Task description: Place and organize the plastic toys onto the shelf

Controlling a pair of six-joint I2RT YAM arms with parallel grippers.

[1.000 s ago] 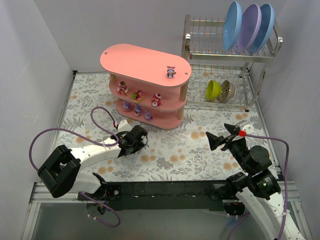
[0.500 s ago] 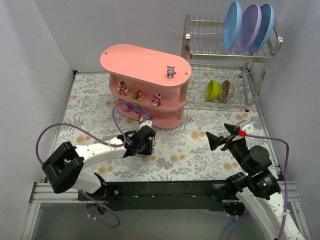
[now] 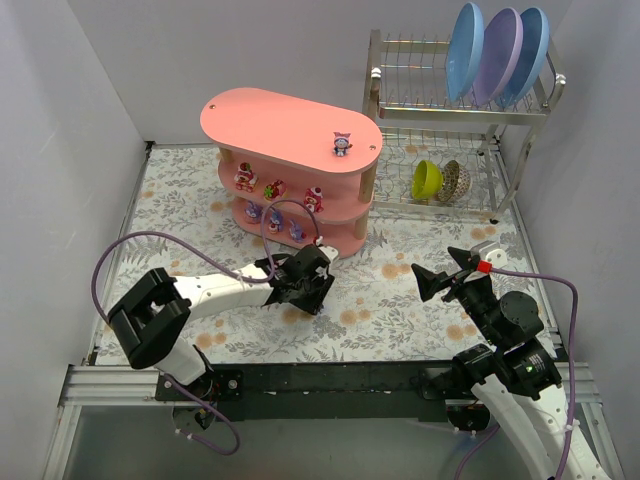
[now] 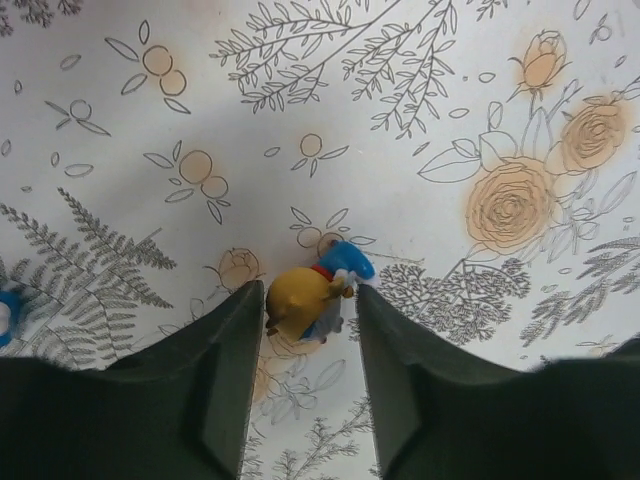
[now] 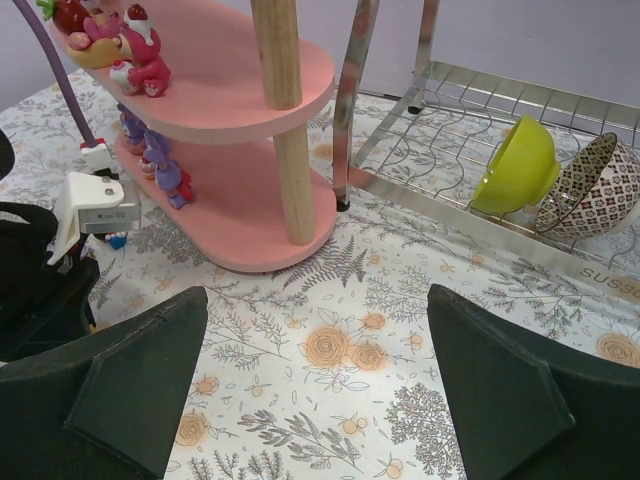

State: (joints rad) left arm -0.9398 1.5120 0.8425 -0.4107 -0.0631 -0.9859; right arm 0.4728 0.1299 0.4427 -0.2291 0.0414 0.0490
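Observation:
My left gripper is partly open around a small yellow and blue toy, between its fingertips just above the floral mat. It sits low, close in front of the right end of the pink three-tier shelf. One blue and purple toy stands on the top tier. Pink and red toys line the middle tier, and purple ones the bottom tier. To the right of the shelf, my right gripper hovers open over the mat, holding nothing.
A metal dish rack stands behind and to the right of the shelf, with three plates on top and a green bowl and a patterned bowl below. White walls close in the left, back and right.
My left arm has shifted slightly to the right along the mat, in front of the shelf, with the toy between its fingertips. The right arm has not moved.

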